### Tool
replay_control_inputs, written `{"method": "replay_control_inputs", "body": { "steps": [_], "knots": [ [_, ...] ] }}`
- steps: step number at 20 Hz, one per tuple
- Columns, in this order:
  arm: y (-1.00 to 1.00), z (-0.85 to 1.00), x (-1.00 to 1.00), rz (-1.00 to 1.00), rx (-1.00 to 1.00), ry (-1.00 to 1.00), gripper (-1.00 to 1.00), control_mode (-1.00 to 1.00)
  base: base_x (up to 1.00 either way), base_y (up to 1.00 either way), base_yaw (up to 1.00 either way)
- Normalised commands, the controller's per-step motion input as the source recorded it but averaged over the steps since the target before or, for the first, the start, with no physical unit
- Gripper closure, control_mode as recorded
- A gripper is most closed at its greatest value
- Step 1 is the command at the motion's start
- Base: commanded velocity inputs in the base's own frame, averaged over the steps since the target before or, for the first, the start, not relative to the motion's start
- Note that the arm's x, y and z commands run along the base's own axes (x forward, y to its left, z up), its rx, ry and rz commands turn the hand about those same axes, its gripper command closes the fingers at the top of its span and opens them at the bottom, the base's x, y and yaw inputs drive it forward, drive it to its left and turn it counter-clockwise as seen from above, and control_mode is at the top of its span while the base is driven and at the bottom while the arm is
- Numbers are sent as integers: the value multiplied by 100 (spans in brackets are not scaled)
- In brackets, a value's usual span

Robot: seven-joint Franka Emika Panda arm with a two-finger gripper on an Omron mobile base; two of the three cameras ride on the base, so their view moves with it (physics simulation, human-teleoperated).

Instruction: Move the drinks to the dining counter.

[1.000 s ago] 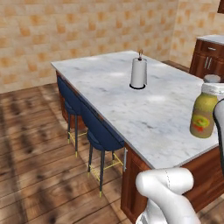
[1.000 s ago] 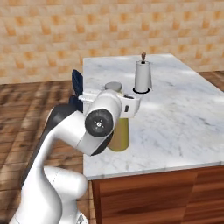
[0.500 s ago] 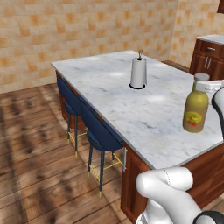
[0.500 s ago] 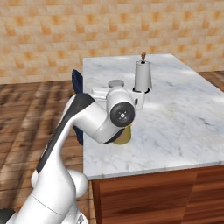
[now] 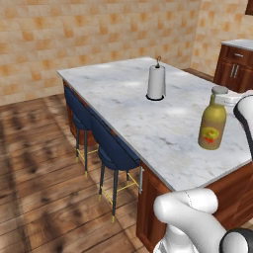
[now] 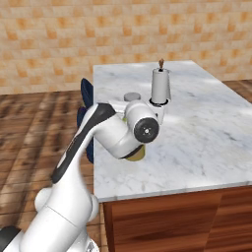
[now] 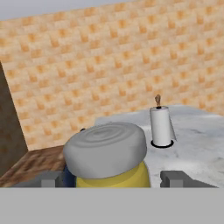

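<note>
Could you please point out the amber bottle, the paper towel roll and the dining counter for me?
amber bottle (image 5: pixel 212 126): left base view, on its label.
paper towel roll (image 5: pixel 156 83): left base view, mid-roll.
dining counter (image 5: pixel 118 94): left base view, bare marble top.

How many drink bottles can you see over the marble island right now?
1. The amber bottle is held just above the island near its front left corner, between the jaws, with the paper towel roll farther back. A second bottle could be out of frame or hidden behind the arm.
</note>
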Motion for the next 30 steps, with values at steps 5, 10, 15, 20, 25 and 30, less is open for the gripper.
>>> {"method": "replay_control_inputs", "body": {
  "steps": [5, 10, 15, 20, 25, 30],
  "knots": [
    [0, -15, 13, 1, 2, 0, 100, -100, 0, 0, 0],
    [7, -11, 10, 0, -2, 0, 100, -100, 0, 0, 0],
    [2, -8, 9, 0, -1, 0, 100, -100, 0, 0, 0],
    [0, -16, 5, 0, 0, -2, 100, -100, 0, 0, 0],
    [0, -27, 5, 0, 0, -5, 100, -100, 0, 0, 0],
    [0, -23, 11, 0, 0, -2, 100, -100, 0, 0, 0]
  ]
}}
